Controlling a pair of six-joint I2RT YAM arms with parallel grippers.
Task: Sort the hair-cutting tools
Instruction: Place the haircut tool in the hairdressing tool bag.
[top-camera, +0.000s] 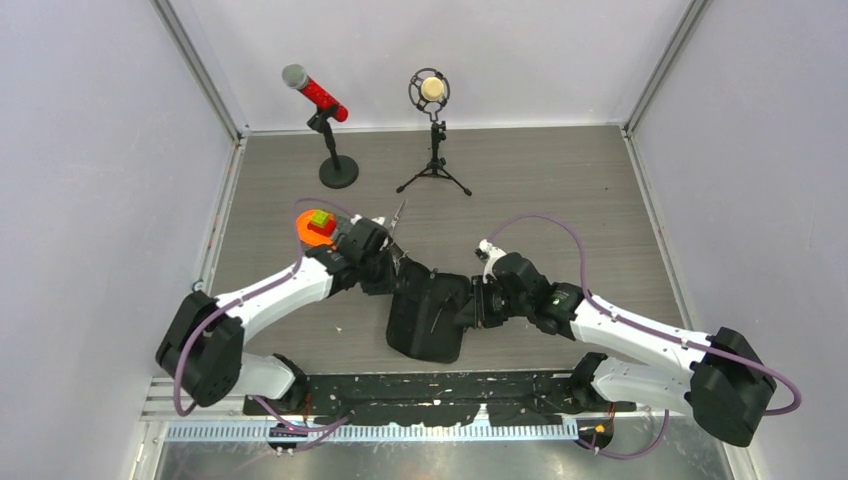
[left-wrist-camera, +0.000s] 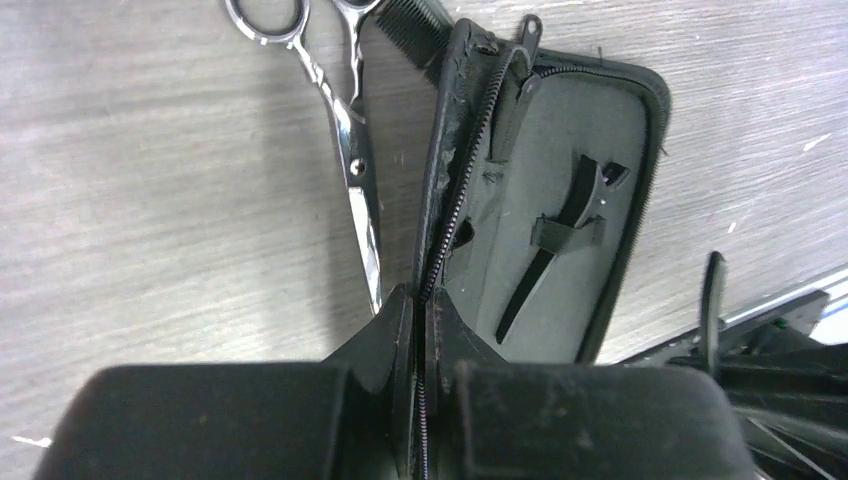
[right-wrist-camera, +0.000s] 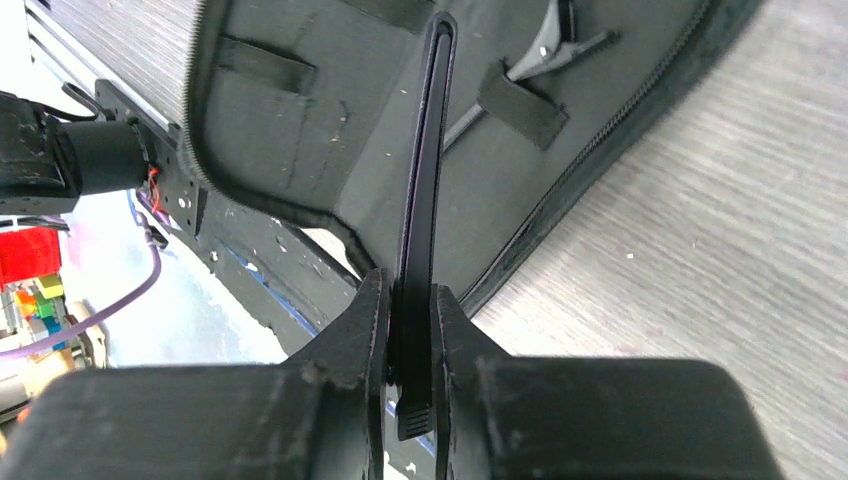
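While the left gripper is pinching the zip case edge and the right gripper a hair clip, that thin edge is risking slipping free.

Plain pale walls boxed in the grey wood-grain counter on three sides. Metal posts ran up the back corners.
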